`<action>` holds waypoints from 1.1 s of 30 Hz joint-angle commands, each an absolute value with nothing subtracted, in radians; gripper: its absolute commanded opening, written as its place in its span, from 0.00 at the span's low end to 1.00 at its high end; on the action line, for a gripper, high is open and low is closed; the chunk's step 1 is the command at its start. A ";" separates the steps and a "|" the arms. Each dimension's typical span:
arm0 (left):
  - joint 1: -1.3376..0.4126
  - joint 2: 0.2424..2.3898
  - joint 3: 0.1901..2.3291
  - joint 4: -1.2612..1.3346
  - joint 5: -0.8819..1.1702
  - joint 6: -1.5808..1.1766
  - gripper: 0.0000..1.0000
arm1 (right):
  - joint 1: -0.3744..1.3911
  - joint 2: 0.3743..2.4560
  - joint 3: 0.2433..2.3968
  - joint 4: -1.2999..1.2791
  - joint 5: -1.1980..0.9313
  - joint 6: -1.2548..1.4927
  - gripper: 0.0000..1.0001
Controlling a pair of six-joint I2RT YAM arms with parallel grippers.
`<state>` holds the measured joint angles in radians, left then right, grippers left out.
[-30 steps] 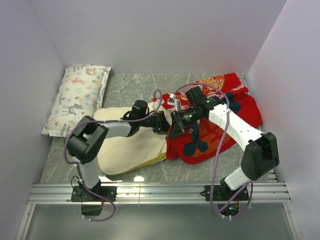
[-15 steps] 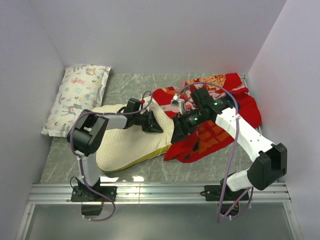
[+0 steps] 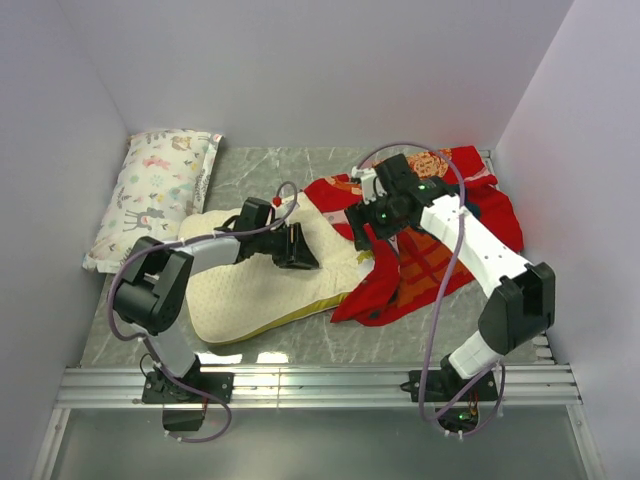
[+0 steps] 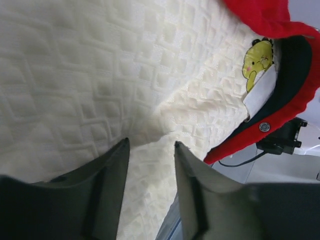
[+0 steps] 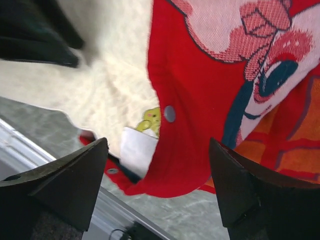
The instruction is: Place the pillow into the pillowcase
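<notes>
marble table (image 3: 250,170); wrist and top views show logo (image 4: 259,59) on the pillow (image 4: 100,75).

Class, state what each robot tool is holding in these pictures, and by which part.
Right tool: open, holding nothing. Left tool: straddles a pucker atop the cream quilted pillow; a grip cannot be told.

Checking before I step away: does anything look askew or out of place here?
The pillowcase lies crumpled, and only the tagged corner of the pillow sits under its open edge; most of the pillow lies bare on the table. Nothing looks torn.
</notes>
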<state>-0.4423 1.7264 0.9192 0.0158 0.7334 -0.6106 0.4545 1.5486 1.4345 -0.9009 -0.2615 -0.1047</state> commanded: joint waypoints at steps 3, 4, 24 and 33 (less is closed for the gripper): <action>-0.439 1.637 0.943 0.027 0.722 -0.560 0.52 | 0.508 1.603 1.422 -0.969 -0.042 -0.152 0.84; -0.440 1.628 0.936 0.075 0.730 -0.564 0.53 | 0.508 1.611 1.414 -0.971 -0.041 -0.153 0.78; -0.667 2.080 0.957 1.333 0.767 -1.537 0.24 | 0.377 1.399 1.358 -0.688 -0.797 0.148 0.00; -0.629 2.083 1.011 0.422 0.516 -1.177 0.15 | 0.482 1.344 1.399 -0.441 -0.835 0.552 0.00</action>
<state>-0.6533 2.1002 0.9947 0.8394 0.7078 -1.3510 0.4324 1.3849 1.3308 -0.6033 -0.7269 0.3595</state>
